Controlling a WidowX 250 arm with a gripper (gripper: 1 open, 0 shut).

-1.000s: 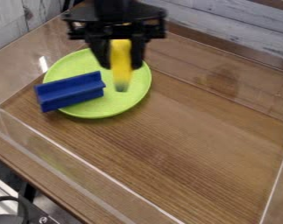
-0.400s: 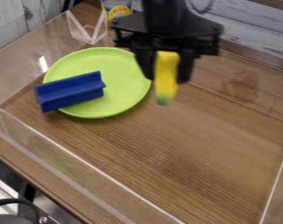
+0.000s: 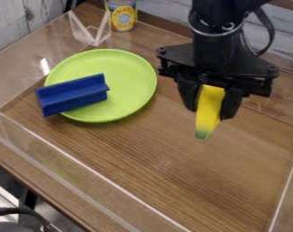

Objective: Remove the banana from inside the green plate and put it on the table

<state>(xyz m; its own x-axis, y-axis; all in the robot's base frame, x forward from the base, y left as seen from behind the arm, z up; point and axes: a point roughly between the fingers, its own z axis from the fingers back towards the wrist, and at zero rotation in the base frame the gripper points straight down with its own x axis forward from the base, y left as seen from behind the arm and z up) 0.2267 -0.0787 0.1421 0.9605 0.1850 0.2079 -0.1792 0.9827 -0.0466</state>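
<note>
The yellow banana [image 3: 208, 112] hangs nearly upright in my black gripper [image 3: 213, 94], whose fingers are shut on its upper half. It is held over the brown table [image 3: 149, 163], right of the green plate [image 3: 124, 82] and apart from it. The banana's greenish lower tip points down, a little above the wood. The plate lies at the left with no banana in it.
A blue block [image 3: 73, 94] lies across the plate's left rim. A yellow can [image 3: 122, 15] and a clear stand [image 3: 91, 29] sit at the back. Clear raised walls [image 3: 136, 204] edge the table at the front and sides.
My gripper has carried the banana to the right, from above the plate to over the bare wood, and a little lower. The plate and blue block have stayed put.
</note>
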